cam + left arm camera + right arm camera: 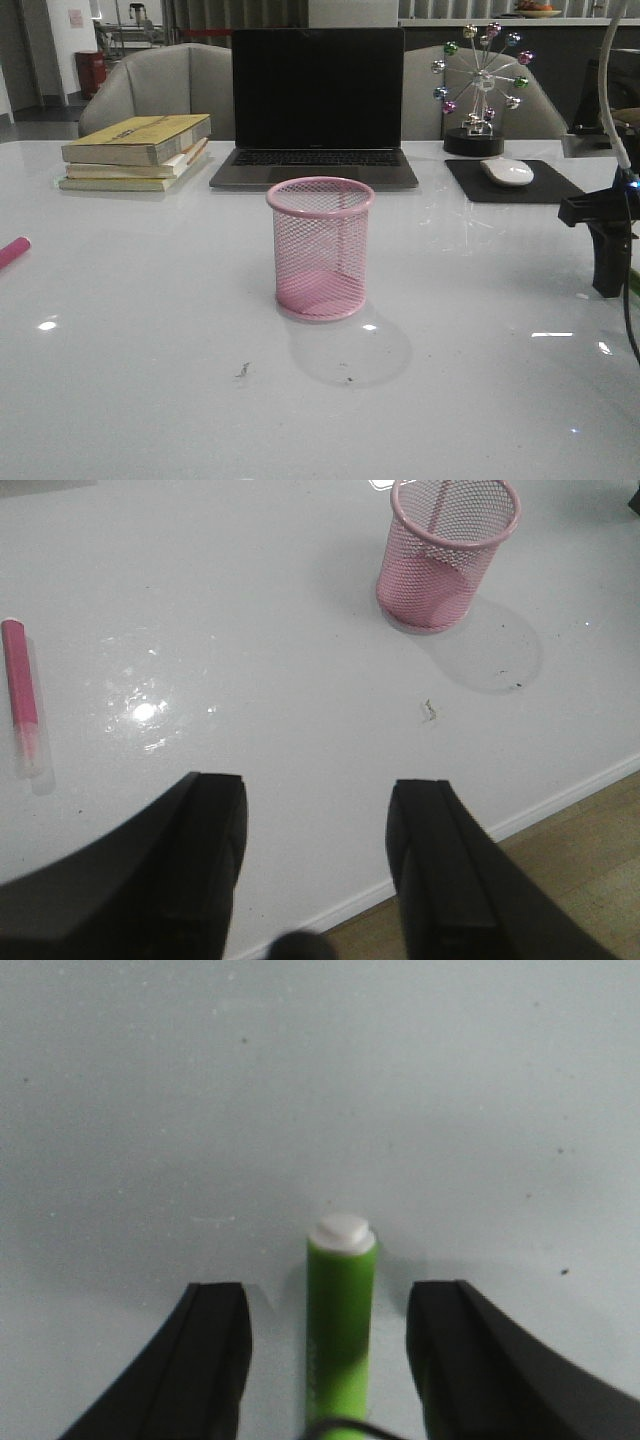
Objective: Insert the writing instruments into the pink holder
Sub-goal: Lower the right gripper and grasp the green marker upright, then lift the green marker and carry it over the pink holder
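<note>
While my right gripper [330,1360] sits low with its jaws spread either side of the green marker [340,1320] lying flat on the table [150,380], my left gripper [315,870] hangs wide apart, holding nothing. I see the pink holder [320,248] upright mid-table and the pink marker [22,695] lying at the table's left edge.

Pale pink mesh holder [320,248]; lime green marker [340,1330], white tip; magenta marker [22,695].
</note>
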